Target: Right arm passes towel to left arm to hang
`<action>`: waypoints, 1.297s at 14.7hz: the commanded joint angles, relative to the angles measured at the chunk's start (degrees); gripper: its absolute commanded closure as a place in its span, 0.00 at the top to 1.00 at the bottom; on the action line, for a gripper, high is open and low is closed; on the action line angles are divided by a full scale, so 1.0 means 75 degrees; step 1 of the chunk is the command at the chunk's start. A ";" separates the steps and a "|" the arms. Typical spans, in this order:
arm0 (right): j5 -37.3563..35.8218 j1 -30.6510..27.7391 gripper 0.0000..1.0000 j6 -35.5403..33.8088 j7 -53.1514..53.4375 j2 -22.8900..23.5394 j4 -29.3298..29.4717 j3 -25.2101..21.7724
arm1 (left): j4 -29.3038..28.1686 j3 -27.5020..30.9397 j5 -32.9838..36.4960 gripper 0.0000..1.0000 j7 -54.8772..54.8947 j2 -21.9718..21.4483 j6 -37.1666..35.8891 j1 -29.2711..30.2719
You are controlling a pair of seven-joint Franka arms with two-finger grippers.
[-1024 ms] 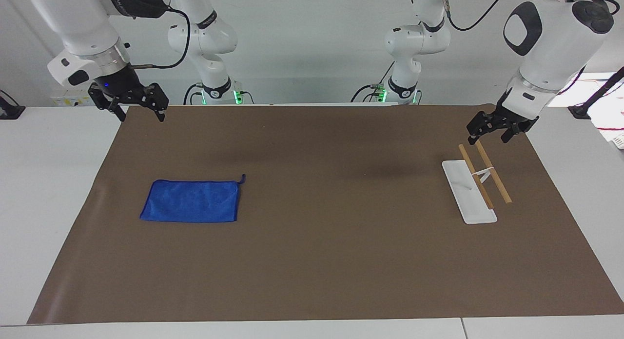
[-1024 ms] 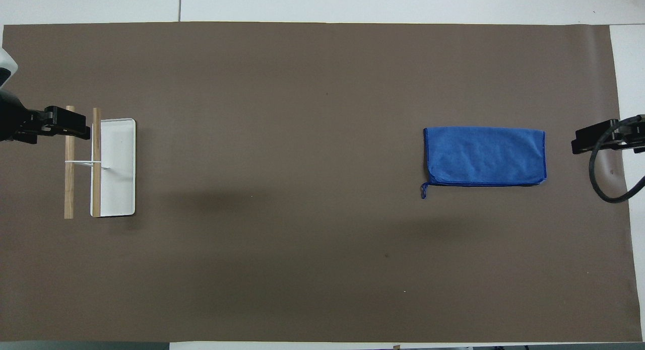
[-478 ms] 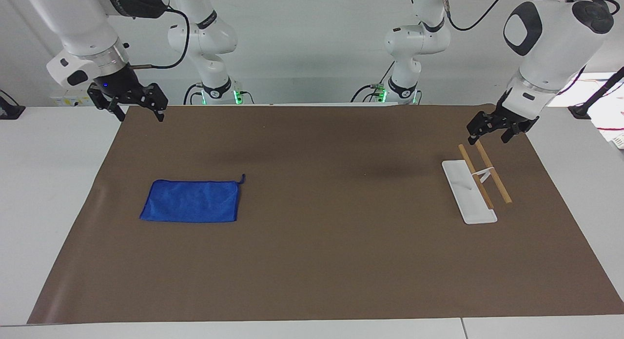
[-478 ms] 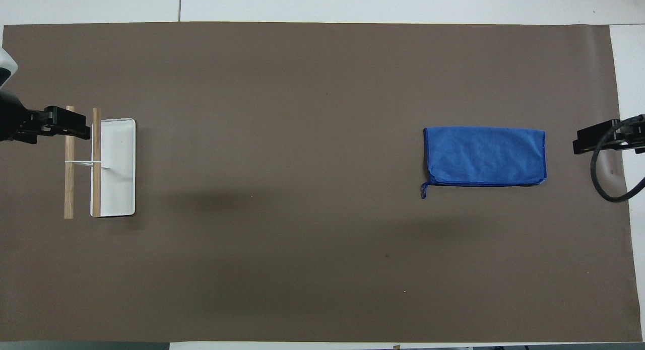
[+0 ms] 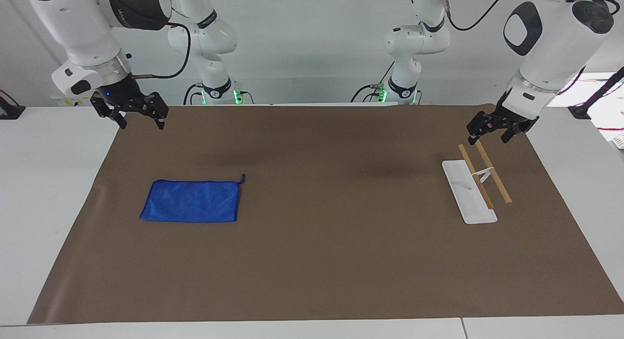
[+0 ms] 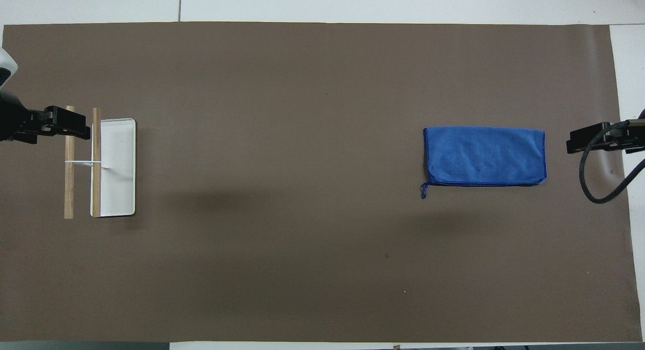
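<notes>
The blue towel (image 5: pixel 190 208) lies flat and folded on the brown mat (image 5: pixel 321 261) toward the right arm's end, its loop tab (image 5: pixel 242 178) at the corner nearest the table's middle. My right gripper (image 5: pixel 141 122) hangs open and empty in the air over the mat's edge at that end, apart from the towel (image 6: pixel 485 156). My left gripper (image 5: pixel 488 138) hangs open and empty over the tips of the rack's two wooden bars (image 5: pixel 495 175) that point away from the robot's bases. The overhead view has both grippers at its side edges: left gripper at the left, right gripper (image 6: pixel 587 141) at the right.
The rack has a white tray base (image 5: pixel 465 192) with a thin white frame carrying the two wooden bars, and stands toward the left arm's end. Bare white table (image 5: pixel 48 192) surrounds the mat.
The right gripper has come down slightly. The left arm, the towel and the rack have not moved.
</notes>
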 commanded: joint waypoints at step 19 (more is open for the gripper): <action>0.0517 0.0041 1.00 0.6004 -0.0664 0.1799 -0.3919 0.0049 | -0.0102 -0.0015 0.0135 1.00 0.0078 -0.0097 0.0023 0.0033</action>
